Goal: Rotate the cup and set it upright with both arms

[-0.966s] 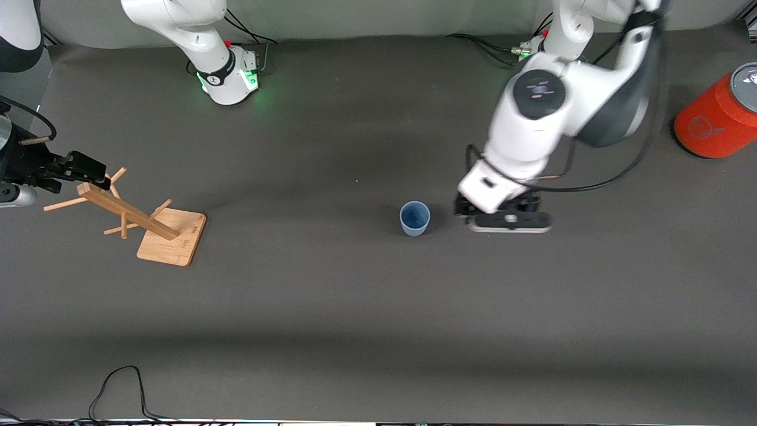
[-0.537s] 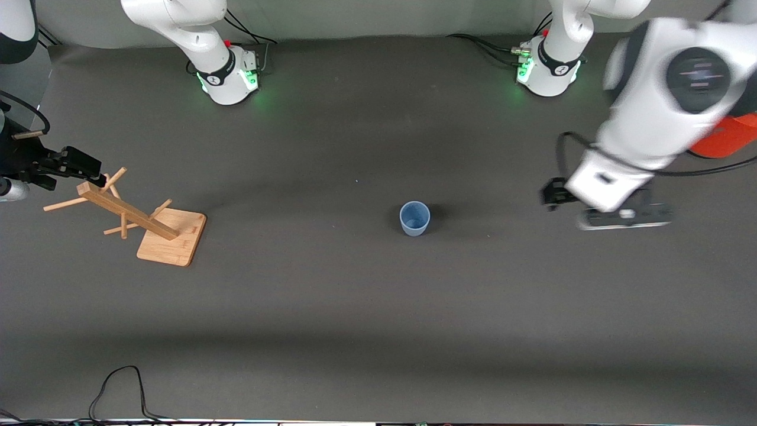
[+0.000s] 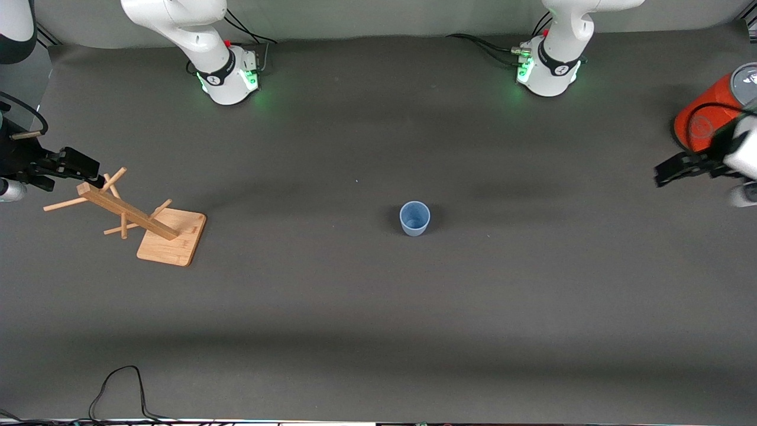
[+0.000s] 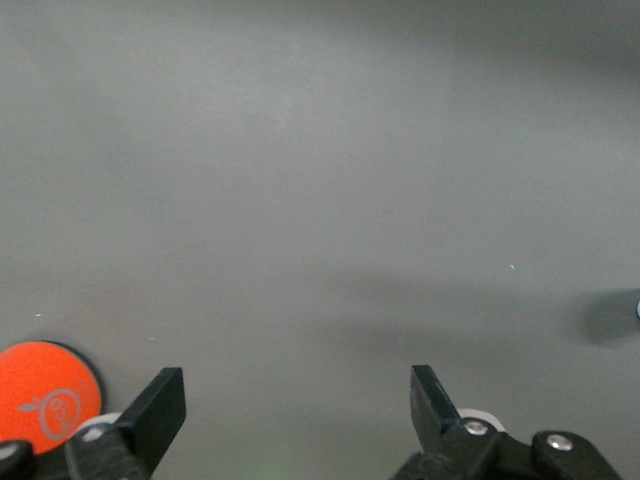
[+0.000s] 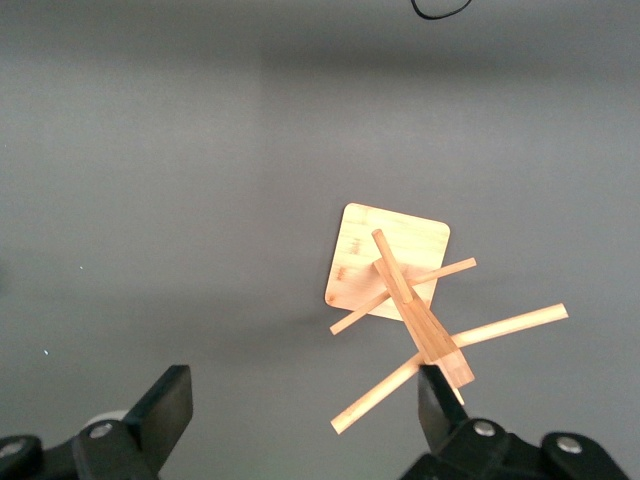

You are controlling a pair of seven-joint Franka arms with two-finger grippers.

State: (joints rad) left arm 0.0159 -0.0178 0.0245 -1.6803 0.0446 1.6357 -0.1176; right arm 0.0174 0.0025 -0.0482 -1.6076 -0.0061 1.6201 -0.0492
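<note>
The pale blue cup [image 3: 414, 218] stands upright with its mouth up, alone near the middle of the dark table. My left gripper [image 3: 671, 171] hangs at the left arm's end of the table, beside the orange-red can [image 3: 704, 127], well away from the cup. In the left wrist view the left gripper [image 4: 297, 400] is open over bare mat, with nothing between its fingers. My right gripper [image 3: 83, 167] is at the right arm's end, just above the wooden peg rack [image 3: 145, 219]. In the right wrist view the right gripper [image 5: 305, 400] is open and holds nothing.
The orange-red can's side [image 4: 45, 395] shows next to one left finger. The peg rack [image 5: 395, 270] leans on its square bamboo base, pegs sticking out under the right gripper. A black cable [image 3: 118, 384] loops at the table edge nearest the front camera.
The left arm has swung away from beside the cup toward its own end of the table, ending by the orange-red can. The cup and the right arm have stayed put.
</note>
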